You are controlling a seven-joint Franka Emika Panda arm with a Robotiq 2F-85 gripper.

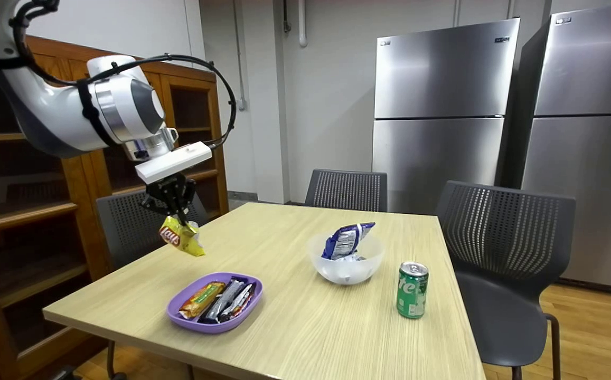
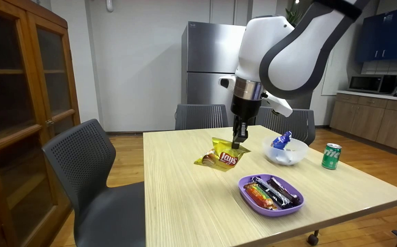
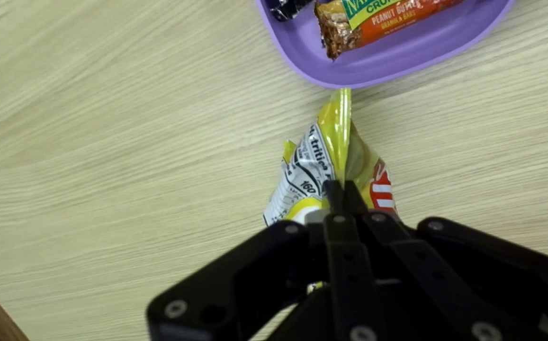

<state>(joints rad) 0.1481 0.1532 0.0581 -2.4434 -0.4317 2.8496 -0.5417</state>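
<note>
My gripper (image 1: 182, 217) is shut on a yellow Lay's chip bag (image 1: 179, 236) and pinches it by the top part. Both also show in an exterior view, the gripper (image 2: 236, 143) at the upper edge of the bag (image 2: 221, 158). In the wrist view the fingertips (image 3: 341, 189) close on a fold of the bag (image 3: 312, 158), with its nutrition label on one side and red logo on the other. The bag hangs tilted and appears to be above the table. A purple tray (image 3: 330, 73) with wrapped bars is the nearest other thing; it shows in both exterior views (image 1: 213, 328) (image 2: 270, 213).
A translucent bowl (image 1: 346, 272) holds a blue snack bag (image 1: 345, 243) and other wrapped items. A green Sprite can (image 1: 412, 290) stands beyond it on the wooden table (image 1: 305, 327). Dark chairs (image 1: 506, 248) (image 2: 95, 171) surround the table. A wooden cabinet (image 1: 25, 221) stands behind the arm.
</note>
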